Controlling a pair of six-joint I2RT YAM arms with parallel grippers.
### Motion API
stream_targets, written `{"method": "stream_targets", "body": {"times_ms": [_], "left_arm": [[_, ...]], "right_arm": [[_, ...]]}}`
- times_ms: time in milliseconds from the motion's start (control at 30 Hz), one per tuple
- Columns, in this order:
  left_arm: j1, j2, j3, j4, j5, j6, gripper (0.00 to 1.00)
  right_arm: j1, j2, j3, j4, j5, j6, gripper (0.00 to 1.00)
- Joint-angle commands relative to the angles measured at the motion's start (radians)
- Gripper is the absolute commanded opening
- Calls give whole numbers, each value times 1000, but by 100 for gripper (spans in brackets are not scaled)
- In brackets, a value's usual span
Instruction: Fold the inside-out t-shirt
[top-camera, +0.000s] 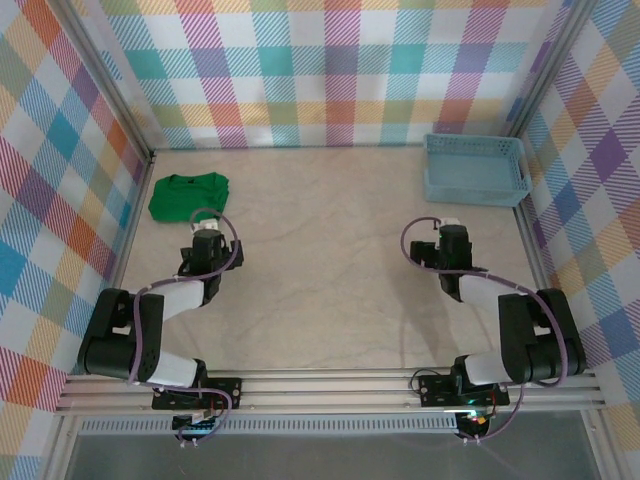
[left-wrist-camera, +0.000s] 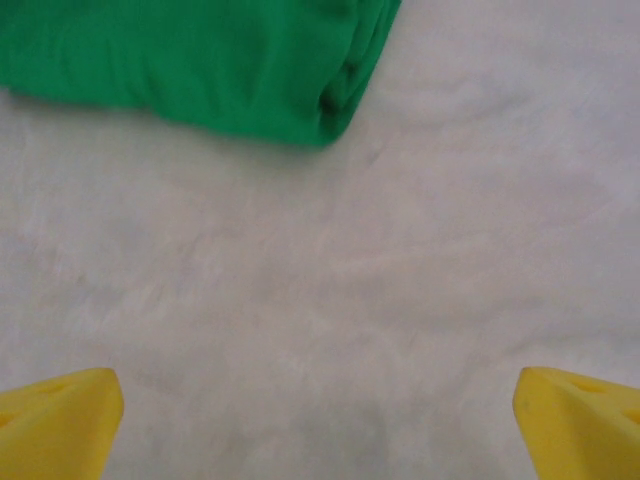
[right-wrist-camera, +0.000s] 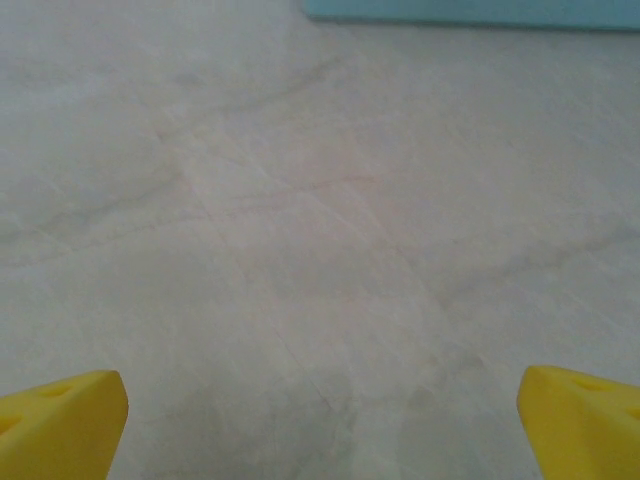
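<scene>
the inside-out t-shirt lies bundled just ahead-left of the released left end effector; right end effector released too. seems folded: withdraw level, without snagging its edge.

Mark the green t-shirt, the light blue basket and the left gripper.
green t-shirt (top-camera: 188, 197), top external view, middle of the cloth.
light blue basket (top-camera: 472, 193), top external view, its near wall.
left gripper (left-wrist-camera: 315, 395), left wrist view, midway between its yellow fingertips.

Left tool and right tool both hang wide open.
</scene>
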Motion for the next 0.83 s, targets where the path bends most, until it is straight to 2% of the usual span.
{"method": "stream_targets", "body": {"times_ms": [0, 67, 133, 800], "left_arm": [[18, 40, -59, 312, 106, 66, 100], [21, 125, -79, 433, 126, 76, 100], [45, 131, -61, 392, 166, 64, 100], [50, 135, -61, 395, 171, 60, 100]], "right_arm": [[-84, 21, -49, 369, -185, -49, 100], [-134, 101, -79, 487, -286, -24, 100], [-133, 138, -60, 484, -318, -39, 100], [-128, 135, -60, 477, -301, -40, 100]]}}
